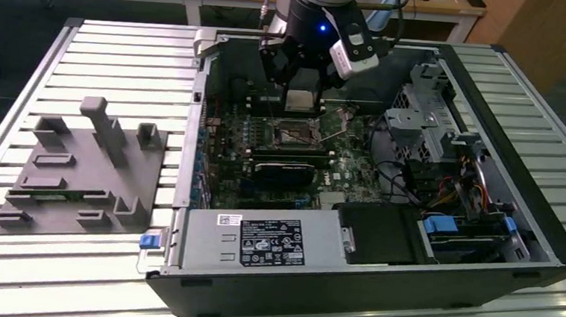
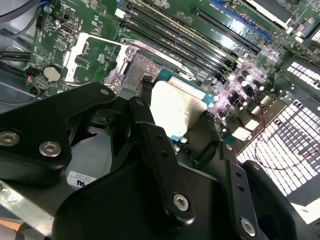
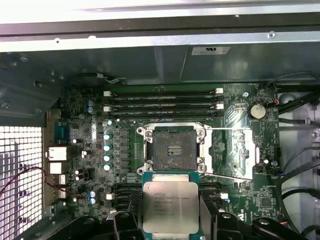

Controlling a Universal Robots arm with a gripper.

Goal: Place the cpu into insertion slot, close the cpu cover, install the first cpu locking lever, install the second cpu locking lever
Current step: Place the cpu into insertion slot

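Note:
My gripper [image 1: 300,104] is shut on the cpu [image 1: 301,98], a flat square chip with a pale metal face. It hangs above the motherboard inside the open computer case. In the first wrist view the cpu [image 3: 170,202] sits between the black fingers [image 3: 207,215], just off one edge of the insertion slot [image 3: 174,148]. The slot is bare, its dark contact field showing. The cpu cover [image 3: 235,150] is swung open beside the slot. The second wrist view shows the cpu [image 2: 177,105], the slot [image 2: 140,75] and the open cover [image 2: 92,55].
Long black memory slots [image 3: 162,100] run beside the socket. A black graphics card [image 1: 282,175] lies near it, with drive bays and cables [image 1: 443,162] at the exterior view's right. A grey fixture plate [image 1: 83,167] rests on the slatted table outside the case.

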